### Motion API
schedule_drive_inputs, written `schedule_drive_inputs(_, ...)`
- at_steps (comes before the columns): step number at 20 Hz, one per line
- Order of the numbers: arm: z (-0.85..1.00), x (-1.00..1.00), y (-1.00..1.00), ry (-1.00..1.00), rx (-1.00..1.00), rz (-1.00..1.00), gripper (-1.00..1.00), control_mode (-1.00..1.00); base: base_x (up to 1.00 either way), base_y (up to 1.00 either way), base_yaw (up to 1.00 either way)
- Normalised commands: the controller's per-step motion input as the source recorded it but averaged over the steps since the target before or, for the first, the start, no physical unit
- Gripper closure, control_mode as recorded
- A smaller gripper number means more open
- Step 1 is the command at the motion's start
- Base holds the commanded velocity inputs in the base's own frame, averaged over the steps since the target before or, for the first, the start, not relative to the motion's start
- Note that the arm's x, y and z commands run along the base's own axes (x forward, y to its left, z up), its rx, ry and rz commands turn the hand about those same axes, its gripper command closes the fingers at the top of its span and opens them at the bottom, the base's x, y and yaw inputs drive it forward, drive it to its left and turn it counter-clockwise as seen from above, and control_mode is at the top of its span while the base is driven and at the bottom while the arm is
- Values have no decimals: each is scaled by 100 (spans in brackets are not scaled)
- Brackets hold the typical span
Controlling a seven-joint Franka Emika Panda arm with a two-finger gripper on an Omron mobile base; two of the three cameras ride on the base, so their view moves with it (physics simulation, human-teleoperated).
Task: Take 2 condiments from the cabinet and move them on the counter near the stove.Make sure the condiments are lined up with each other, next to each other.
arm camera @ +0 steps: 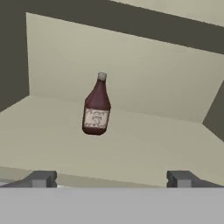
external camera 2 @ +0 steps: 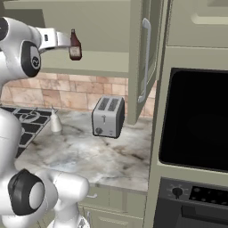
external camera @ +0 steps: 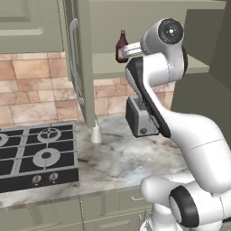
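Left base view. The stove (external camera: 36,155) lies at 8 o'clock on the tabletop (external camera: 122,158). The white bottle (external camera: 96,134) stands upright on the tabletop just right of the stove, below the lower edge of the open cabinet door (external camera: 83,67) with its curved handle (external camera: 74,63). Inside the cabinet (external camera: 108,27), at 12 o'clock, the red bottle (external camera: 121,47) stands upright on the shelf (external camera: 106,67). The arm (external camera: 180,126) rises from 5 o'clock, and its wrist reaches the cabinet opening just right of the red bottle. The toaster (external camera: 137,118) sits on the tabletop, partly hidden by the arm.

Right base view. The arm (external camera 2: 22,133) occupies 9 o'clock; the hand points at the red bottle (external camera 2: 75,46) at 11 o'clock, close beside it; whether they touch cannot be told. The white bottle (external camera 2: 55,121) stands beside the stove (external camera 2: 26,120). The toaster (external camera 2: 108,116) stands near centre, and the open door (external camera 2: 144,58) hangs above and to its right. A black oven (external camera 2: 196,120) fills 3 o'clock.

Hand view. The red bottle (arm camera: 96,106), with pale label, stands on the shelf (arm camera: 131,153) just left of centre, well apart from the claw (arm camera: 110,179). Both fingertips (arm camera: 40,179) show at 6 o'clock, spread wide: the claw is released and holds nothing.
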Motion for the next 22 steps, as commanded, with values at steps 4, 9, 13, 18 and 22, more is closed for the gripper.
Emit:
schedule_drive_inputs(4,-9,36,0,0,13,0,-100,-100,0,0,0)
schedule_drive_inputs(9,22,44,2,7,5,0,-100,-100,0,0,0)
schedule_drive_inputs(13,26,44,2,9,3,-2,-100,-100,0,0,0)
schedule_drive_inputs(18,7,43,1,6,0,-1,-100,-100,0,0,0)
schedule_drive_inputs(22,-13,53,5,0,0,0,-100,-100,0,0,0)
